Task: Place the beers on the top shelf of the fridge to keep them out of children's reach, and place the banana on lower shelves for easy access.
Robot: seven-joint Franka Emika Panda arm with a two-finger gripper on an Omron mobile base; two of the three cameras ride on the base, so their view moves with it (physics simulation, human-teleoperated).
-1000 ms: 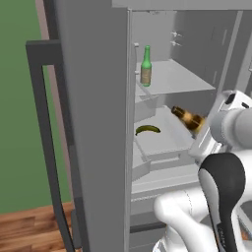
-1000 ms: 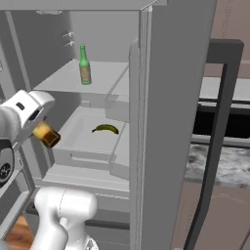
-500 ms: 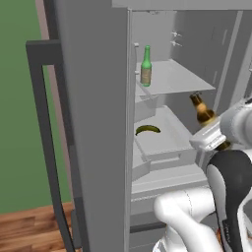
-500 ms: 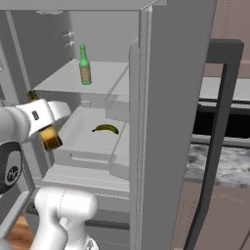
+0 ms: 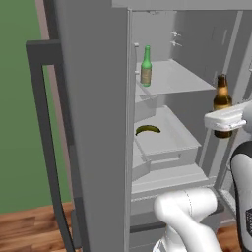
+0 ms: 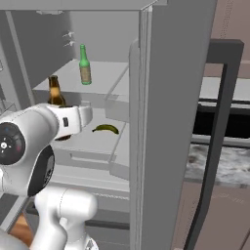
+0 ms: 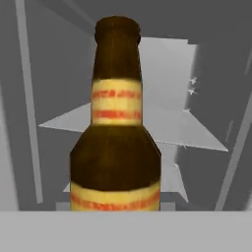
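Fridge (image 5: 88, 98) stands open w/ green beer (image 5: 146, 66) already upright on top shelf (image 5: 172, 78) and banana (image 5: 147, 129) lying on a lower shelf (image 5: 167, 140), well apart from it. Amber beer (image 5: 222, 101) is upright in the fingers (image 5: 222, 122), partly closed round its lower body, out front of the shelves at abt top-shelf height. Glass: stiff, smooth, prob slippery, breakable, bottom-heavy w/ long neck, so low body grip looks right; arm is bent up from base, hand roughly level, pointing into the fridge.
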